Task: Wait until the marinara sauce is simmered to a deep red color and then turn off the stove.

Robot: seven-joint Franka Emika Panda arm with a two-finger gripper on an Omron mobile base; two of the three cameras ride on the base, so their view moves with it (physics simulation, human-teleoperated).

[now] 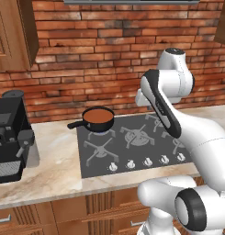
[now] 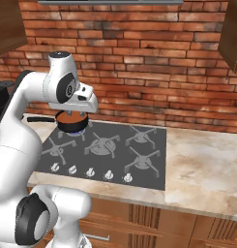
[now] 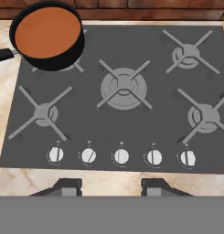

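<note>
The marinara sauce (image 3: pixel 47 31) is a smooth orange-red disc in a small black long-handled saucepan (image 1: pixel 98 120) on the back left burner of the stove (image 3: pixel 131 123). A faint blue flame shows under the pan in both base views. Five white knobs (image 3: pixel 121 156) run along the stove's front edge; the second from the left (image 3: pixel 88 156) looks turned at an angle. My gripper (image 3: pixel 111 188) hovers high above the stove's front edge. It is open, with nothing between its fingers. In the right base view my hand partly hides the sauce (image 2: pixel 69 117).
A black coffee machine (image 1: pixel 10 133) stands on the marble counter (image 1: pixel 49 170) left of the stove. A red brick wall (image 1: pixel 109 59) closes the back. Wooden cabinets hang at both upper corners. More counter (image 2: pixel 207 164) stretches to the stove's right.
</note>
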